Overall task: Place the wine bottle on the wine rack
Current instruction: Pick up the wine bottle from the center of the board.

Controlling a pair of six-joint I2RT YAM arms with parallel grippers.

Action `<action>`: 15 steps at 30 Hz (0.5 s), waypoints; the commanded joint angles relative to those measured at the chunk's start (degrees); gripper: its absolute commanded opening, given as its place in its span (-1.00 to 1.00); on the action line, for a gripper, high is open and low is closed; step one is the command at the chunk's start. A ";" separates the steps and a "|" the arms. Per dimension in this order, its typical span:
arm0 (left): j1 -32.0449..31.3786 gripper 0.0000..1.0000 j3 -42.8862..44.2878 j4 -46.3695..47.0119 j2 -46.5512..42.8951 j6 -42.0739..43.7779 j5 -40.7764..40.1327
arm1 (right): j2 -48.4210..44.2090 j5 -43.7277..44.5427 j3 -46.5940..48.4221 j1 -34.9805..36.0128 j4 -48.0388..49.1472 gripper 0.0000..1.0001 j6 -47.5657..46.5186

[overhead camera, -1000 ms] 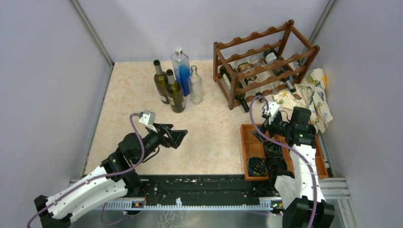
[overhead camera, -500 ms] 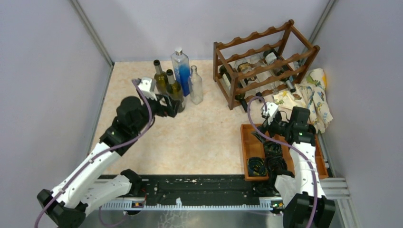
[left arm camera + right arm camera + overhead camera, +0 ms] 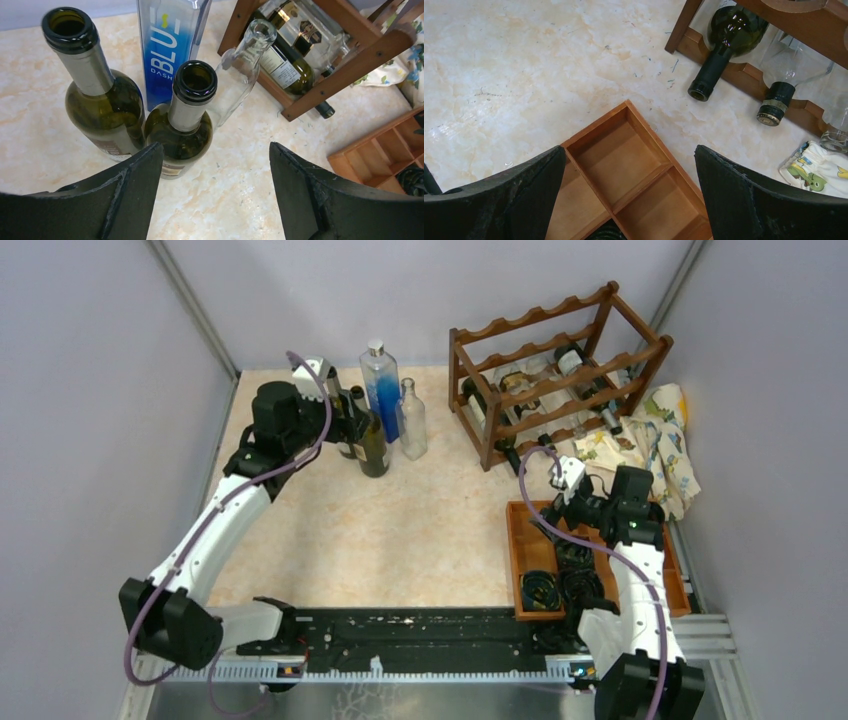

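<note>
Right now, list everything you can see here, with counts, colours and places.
green bottles: two, dark green, standing uncapped, rear left
blue bottle: one, clear with blue, standing behind them
clear bottle: one, colourless, standing right of the blue bottle
rack: one, reddish-brown wood, rear right
racked bottles: several, green and clear, lying in the rack; exact count unclear
tray: one, light brown wood, near right
cables: several coils, black, in the tray
cloth: one, white with coloured print, right of the rack
table: one, beige marbled
left gripper: black, open, at the green bottles
right gripper: black, open, above the tray
</note>
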 commanded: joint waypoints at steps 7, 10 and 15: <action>0.81 0.55 -2.07 13.72 5.54 5.96 1.45 | -1.27 -2.97 0.94 0.23 -0.08 0.97 -1.25; 0.81 0.41 -1.72 15.12 8.19 7.63 1.34 | -1.26 -3.16 1.07 0.26 -0.21 0.97 -1.25; 0.82 0.27 -2.42 19.07 10.70 11.27 1.78 | -1.27 -3.36 1.11 0.25 -0.36 0.97 -1.25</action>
